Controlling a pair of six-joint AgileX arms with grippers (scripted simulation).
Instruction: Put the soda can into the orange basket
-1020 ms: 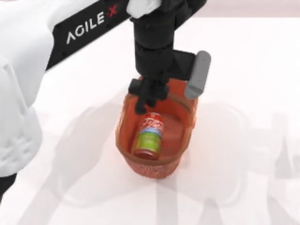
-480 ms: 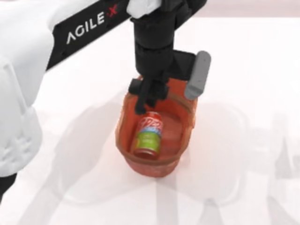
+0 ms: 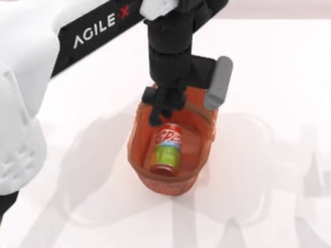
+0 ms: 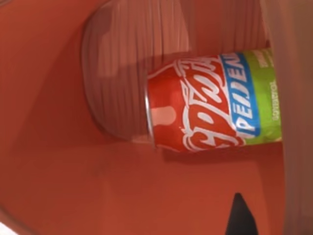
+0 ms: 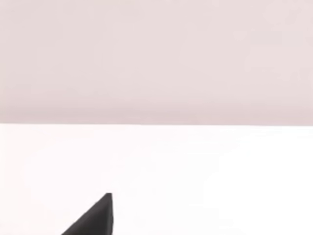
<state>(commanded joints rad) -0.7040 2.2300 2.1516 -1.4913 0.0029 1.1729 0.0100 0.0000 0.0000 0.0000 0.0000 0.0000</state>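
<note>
The white table (image 3: pixel 269 77) carries the basket (image 3: pixel 135 135), which sits near its middle. My left arm (image 3: pixel 98 23) reaches over the basket's far rim, and the left gripper (image 3: pixel 163 111) hangs just above the basket's far end, holding nothing; whether its jaws are apart or together I cannot tell. The can (image 3: pixel 166 149) lies on its side on the basket's floor, silver top toward the gripper and apart from it. The right wrist view shows only bare table and one dark fingertip (image 5: pixel 93 218).
</note>
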